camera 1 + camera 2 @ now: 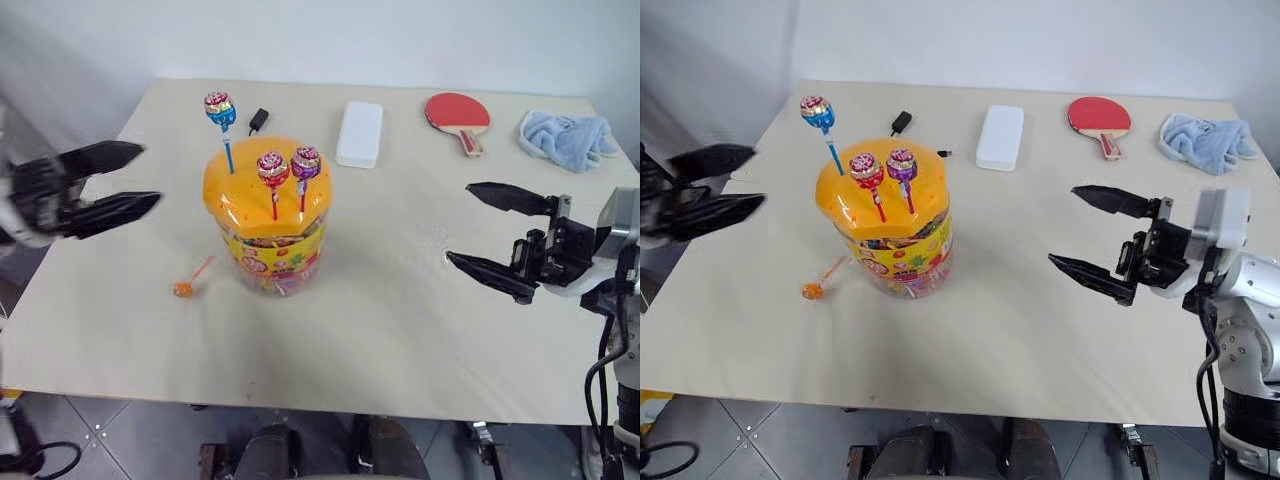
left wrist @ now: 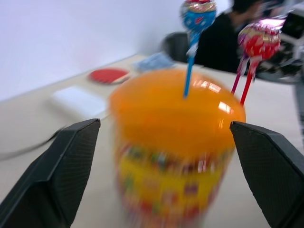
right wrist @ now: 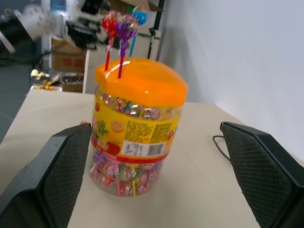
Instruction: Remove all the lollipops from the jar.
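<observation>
Both grippers, left (image 1: 125, 178) and right (image 1: 488, 228), wide open, empty; three lollipops (image 1: 273, 170) in jar (image 1: 268, 240), orange one (image 1: 183, 288) on tabletop (image 1: 400, 330)

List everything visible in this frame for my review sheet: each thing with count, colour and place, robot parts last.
jar: one, clear with orange lid and yellow-red label, left of table centre.
lollipops in the lid: three, blue, red-pink, purple, standing upright.
loose lollipop: one, orange, lying on the table left of the jar.
white box: one, far middle of table.
paddle: one, red with wooden handle, far right.
cloth: one, light blue, far right corner.
small black object with cable: one, behind the jar.
table: one, beige.
left gripper: black, open, left of the jar.
right gripper: black, open, right of the jar.
</observation>
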Tool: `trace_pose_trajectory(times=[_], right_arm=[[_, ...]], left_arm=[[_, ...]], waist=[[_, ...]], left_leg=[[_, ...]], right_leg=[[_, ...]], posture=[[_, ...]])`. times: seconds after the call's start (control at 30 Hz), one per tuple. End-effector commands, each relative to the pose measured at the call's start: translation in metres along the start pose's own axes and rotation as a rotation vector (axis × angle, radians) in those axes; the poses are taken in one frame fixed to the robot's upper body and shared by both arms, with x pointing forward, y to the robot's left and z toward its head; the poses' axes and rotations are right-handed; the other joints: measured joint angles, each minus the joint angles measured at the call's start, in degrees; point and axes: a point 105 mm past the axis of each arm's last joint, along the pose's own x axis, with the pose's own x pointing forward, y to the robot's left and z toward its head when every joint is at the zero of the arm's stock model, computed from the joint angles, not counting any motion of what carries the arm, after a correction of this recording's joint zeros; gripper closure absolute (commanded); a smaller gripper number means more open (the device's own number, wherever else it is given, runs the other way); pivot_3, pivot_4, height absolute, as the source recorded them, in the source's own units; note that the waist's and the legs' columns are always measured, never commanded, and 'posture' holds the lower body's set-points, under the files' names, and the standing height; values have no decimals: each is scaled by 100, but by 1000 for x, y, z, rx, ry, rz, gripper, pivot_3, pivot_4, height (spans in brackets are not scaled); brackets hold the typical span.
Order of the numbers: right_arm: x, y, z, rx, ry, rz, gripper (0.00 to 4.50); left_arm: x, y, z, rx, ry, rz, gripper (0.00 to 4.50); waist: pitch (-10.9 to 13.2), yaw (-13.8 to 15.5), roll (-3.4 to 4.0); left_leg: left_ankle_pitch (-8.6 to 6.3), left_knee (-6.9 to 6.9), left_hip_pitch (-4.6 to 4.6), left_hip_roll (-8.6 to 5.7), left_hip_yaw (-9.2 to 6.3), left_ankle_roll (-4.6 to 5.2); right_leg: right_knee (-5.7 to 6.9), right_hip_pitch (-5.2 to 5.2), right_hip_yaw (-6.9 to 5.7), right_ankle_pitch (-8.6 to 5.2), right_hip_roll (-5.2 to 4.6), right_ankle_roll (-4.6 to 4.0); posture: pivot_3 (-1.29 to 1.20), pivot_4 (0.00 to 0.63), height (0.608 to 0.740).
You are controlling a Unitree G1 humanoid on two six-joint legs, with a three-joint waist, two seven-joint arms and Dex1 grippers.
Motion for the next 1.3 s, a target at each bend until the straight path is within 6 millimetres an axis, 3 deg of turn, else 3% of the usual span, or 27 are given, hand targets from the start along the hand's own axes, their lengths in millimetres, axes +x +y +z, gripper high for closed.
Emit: trace_pose_trajectory(times=[0.03, 0.17, 0.3, 0.77, 0.8, 0.87, 0.93, 1.0, 1.07, 1.17, 1.23, 1.3], right_arm=[[6, 3, 21, -49, -46, 7, 0], [12, 4, 28, -49, -73, -2, 0], [15, 8, 29, -50, -72, -8, 0], [17, 2, 27, -57, -71, -36, 0], [18, 2, 26, -55, -73, -33, 0], [19, 2, 25, -51, -76, -25, 0], [21, 2, 25, -44, -84, -19, 0], [22, 1, 24, -34, -89, -6, 0], [23, 1, 21, -26, -90, 6, 0], [25, 2, 20, -16, -98, 22, 0], [27, 5, 15, -2, -94, 49, 0], [29, 7, 10, 11, -89, 72, 0]], left_arm=[[26, 4, 9, 55, -35, -35, 11], [43, 8, 7, 33, -77, -82, 11], [45, 4, 6, 2, -80, -143, 11], [42, 3, 15, -7, -102, -166, 4229], [40, 6, 23, -16, -144, -148, 4490], [36, 10, 37, -46, -215, -119, 4490], [22, 14, 54, -61, -275, -63, 4490], [-5, 23, 65, -68, -299, 47, 4490], [-31, 29, 64, -93, -251, 158, 4490], [-69, 34, 30, -110, 26, 340, 4490], [-129, 32, -20, -266, 320, 557, 4490], [-175, 15, -53, -386, 520, 685, 4490]], waist=[[1, -8, -3], [1, -28, -3], [3, -43, -7], [4, 5, -8], [4, 4, -8], [6, 4, -12], [7, -3, -13], [7, -41, -13], [7, -118, -12], [7, -200, -11], [8, -221, -11], [8, -259, -10]], left_leg=[[1, 1, 0, 0, 4, 1], [2, 1, 7, 2, 20, 3], [2, 2, 3, 6, 18, 3], [4, 10, 1, 3, 13, 6], [4, 10, 0, 3, 13, 6], [4, 12, -1, 4, 10, 6], [4, 16, -4, 6, 1, 6], [4, 15, -4, 5, 0, 6], [4, 8, -1, 8, 2, 6], [5, -4, 7, 12, 7, 1], [5, -5, 5, 11, 4, 0], [4, -6, 6, 13, 8, -1]], right_leg=[[0, -1, -4, 1, 4, 2], [1, -2, -16, 3, 12, 6], [0, -4, -20, 3, 14, 6], [-3, -1, -19, 5, 11, 10], [-3, -1, -18, 5, 11, 10], [-3, -1, -16, 5, 11, 10], [-2, 1, -4, 5, 10, 10], [-3, 0, 5, 5, 5, 10], [-5, -1, 4, 5, 5, 10], [-6, -2, -1, 3, 5, 7], [-8, -2, 0, 2, 6, 4], [-11, -4, 14, 1, 0, 4]], posture=[[0, 150, 740], [0, 150, 740], [0, 150, 740], [0, 150, 740], [0, 150, 740], [0, 150, 740], [0, 150, 740], [0, 150, 740], [0, 150, 740], [0, 150, 740], [0, 150, 740], [0, 150, 740]])
